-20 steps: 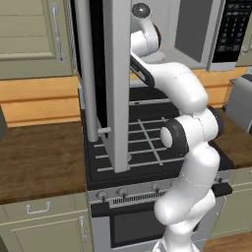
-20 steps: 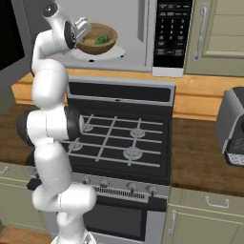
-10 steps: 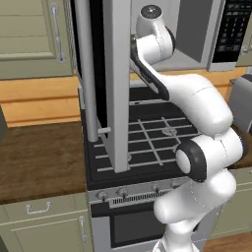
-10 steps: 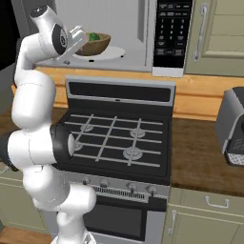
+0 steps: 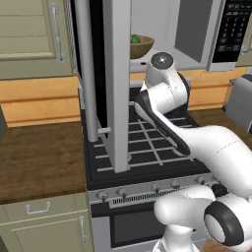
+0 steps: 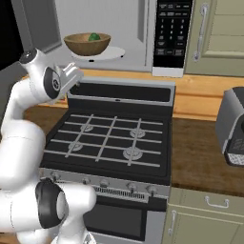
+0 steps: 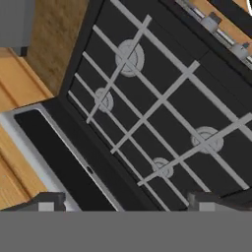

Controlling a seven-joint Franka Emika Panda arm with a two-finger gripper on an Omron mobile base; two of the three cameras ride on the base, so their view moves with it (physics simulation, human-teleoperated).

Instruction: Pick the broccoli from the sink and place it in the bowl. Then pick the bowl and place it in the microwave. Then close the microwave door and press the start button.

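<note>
- Stove (image 6: 112, 140): black gas top with grey grates, set between wooden countertop (image 6: 200, 157) stretches; control knobs along its front edge.
- Microwave (image 6: 143, 33): mounted above the stove, white inside, black keypad panel on its right side.
- Microwave door (image 5: 115, 83): swung wide open, seen edge-on in the left base view, long silver handle toward the camera.
- Arm: bent low in front of the microwave opening, hand just above the stove's back panel.
- Bowl (image 6: 87, 44): brown, wooden, upright on the white turntable plate (image 6: 112, 53) inside the microwave.
- Broccoli (image 6: 94, 36): green floret lying in the bowl.
- Gripper (image 7: 125, 199): jaws spread wide, empty, pointing down at the stove grates; bowl and broccoli sit above and behind it, well apart, untouched.
</note>
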